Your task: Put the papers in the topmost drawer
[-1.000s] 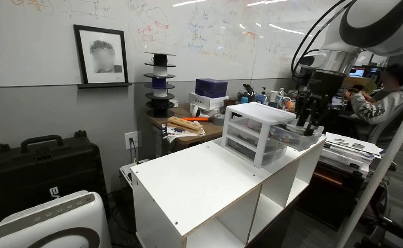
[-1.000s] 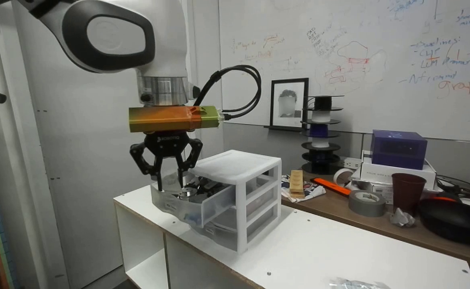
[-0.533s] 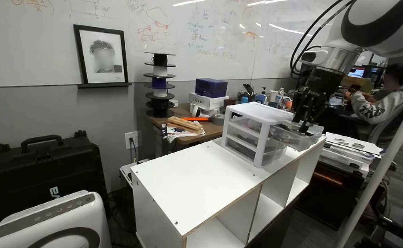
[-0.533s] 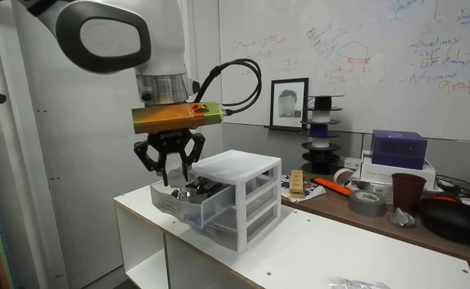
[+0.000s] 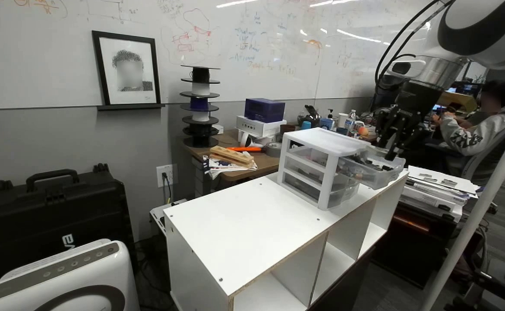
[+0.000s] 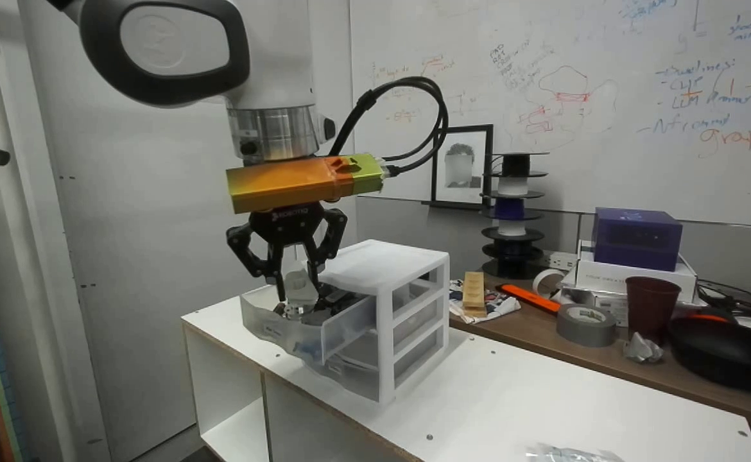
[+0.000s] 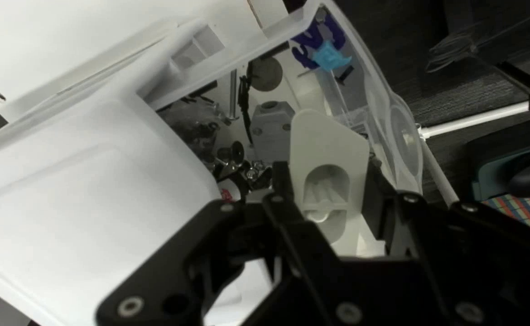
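The topmost drawer [image 6: 284, 335] of the small white drawer unit [image 6: 375, 260] is pulled far out; it also shows in an exterior view [image 5: 375, 178]. In the wrist view its clear wall [image 7: 360, 50] surrounds metal parts, screws and small plastic bits. My gripper [image 6: 299, 296], also in the wrist view [image 7: 326, 174], is tilted above this drawer. Its fingers are shut on a pale plastic part [image 7: 321, 140] with a rounded slot, which also hangs between the fingertips in an exterior view [image 6: 300, 282]. The papers can be picked out in an exterior view.
The unit stands on a white shelf [image 5: 235, 229], near its front edge. A thick paper stack [image 5: 440, 183] lies past the shelf's end. A brown desk [image 6: 542, 333] behind holds tape, a dark red cup and boxes. Nothing else lies on the shelf.
My gripper has risen slightly at the open drawer, tilted and shifted sideways. The pale plastic part now shows between its fingers. The drawer has not moved.
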Tool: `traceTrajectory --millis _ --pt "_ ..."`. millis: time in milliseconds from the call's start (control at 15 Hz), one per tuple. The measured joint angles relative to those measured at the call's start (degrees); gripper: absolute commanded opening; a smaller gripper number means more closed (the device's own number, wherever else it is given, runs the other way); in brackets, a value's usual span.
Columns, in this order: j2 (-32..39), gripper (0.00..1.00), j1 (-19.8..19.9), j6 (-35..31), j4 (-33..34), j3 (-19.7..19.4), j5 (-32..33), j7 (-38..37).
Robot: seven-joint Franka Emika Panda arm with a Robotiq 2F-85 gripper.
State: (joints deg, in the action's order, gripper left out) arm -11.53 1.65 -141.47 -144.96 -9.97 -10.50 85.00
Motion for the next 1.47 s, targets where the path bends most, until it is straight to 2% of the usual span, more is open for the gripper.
traceTrajectory --millis 333,667,867,1200,1467 --pt "0.0 1.0 0.05 0.02 -0.27 -0.53 0.12 1.93" --pt "-0.55 1.0 0.03 0.84 0.16 -0.5 0.02 1.44" --pt "-1.63 1.0 0.86 3.68 2.34 -0.41 0.96 -5.67" --pt "-0.61 1.0 4.22 12.03 12.02 -2.29 1.14 -18.46" --pt "7.23 1.0 6.49 12.69 21.27 -5.24 -1.31 -24.78"
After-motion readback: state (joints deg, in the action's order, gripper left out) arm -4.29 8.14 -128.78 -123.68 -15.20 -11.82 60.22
